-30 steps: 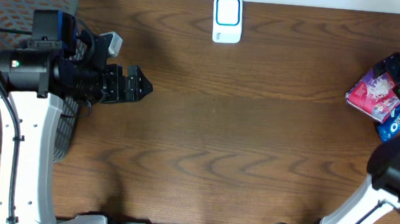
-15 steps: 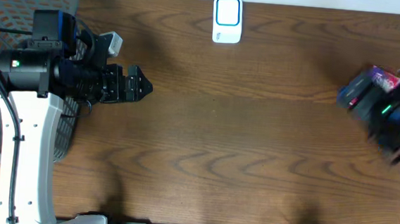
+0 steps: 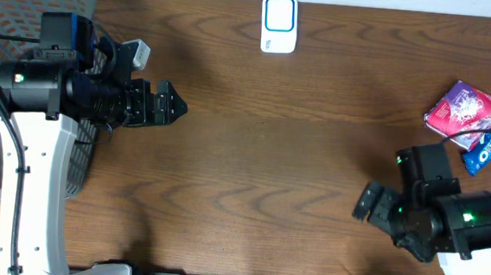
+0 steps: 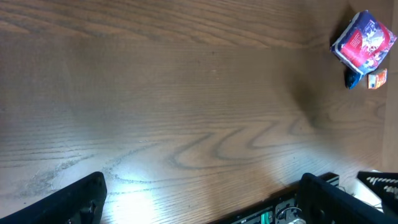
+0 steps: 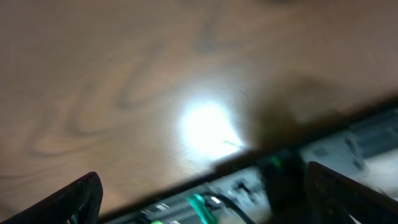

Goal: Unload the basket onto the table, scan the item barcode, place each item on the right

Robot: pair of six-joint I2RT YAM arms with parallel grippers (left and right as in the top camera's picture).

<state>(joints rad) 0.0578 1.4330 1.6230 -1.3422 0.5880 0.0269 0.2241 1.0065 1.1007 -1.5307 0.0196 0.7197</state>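
Fingers (image 5: 68, 199) of the right gripper (image 3: 367, 202) stand wide apart at the two lower corners of its wrist view. Between them is only the blurred wooden table (image 5: 124, 74) and a bright glare spot, so the jaws are open and empty. From overhead this gripper sits nearest the front edge, on the right side, pointing left over bare wood and well apart from the packets. Farther back on the opposite side, the left gripper (image 3: 178, 107) reaches rightward from beside a grey mesh basket (image 3: 3, 16). Its black fingers (image 4: 78, 199) are likewise spread to the frame corners in its own camera, open and holding nothing. Beyond the right arm, near the right table edge, lies the item: a pink snack packet (image 3: 464, 109) flat on the wood, with a blue Oreo packet (image 3: 490, 150) touching its near side. The left wrist camera shows both packets small in its upper right corner, across a wide stretch of table. Whether either packet shows a barcode cannot be told. Farthest away, at the middle of the back edge, a white barcode scanner (image 3: 279, 23) with a blue-rimmed window sits well apart from the packets and both grippers
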